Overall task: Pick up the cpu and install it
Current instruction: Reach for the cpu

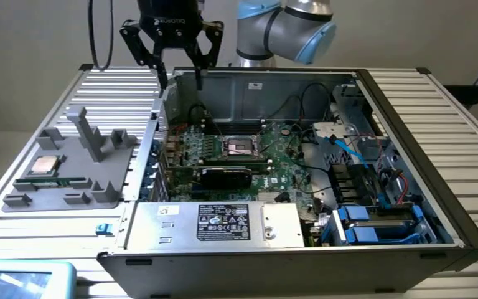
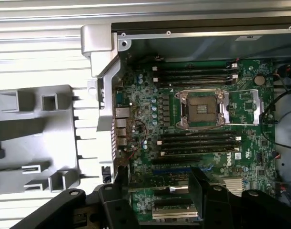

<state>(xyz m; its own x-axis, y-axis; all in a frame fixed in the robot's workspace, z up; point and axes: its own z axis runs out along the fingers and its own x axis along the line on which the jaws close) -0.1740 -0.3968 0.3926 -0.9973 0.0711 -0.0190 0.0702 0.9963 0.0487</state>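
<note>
Above the grey metal computer case (image 1: 289, 93) my black gripper (image 1: 181, 73) hangs spread, empty — silver square cpu (image 1: 43, 164) unpicked, wanting a level pinch.

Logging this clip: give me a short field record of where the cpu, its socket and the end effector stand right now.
end effector: open, empty, hovering above the rear edge of the computer case
cpu: lying flat on the grey fixture, outside the case, at the exterior view's left
memory stick: on the same fixture, beside the cpu
cpu socket: on the motherboard, dark centre bare, no chip in it
task state: cpu not yet picked up
</note>
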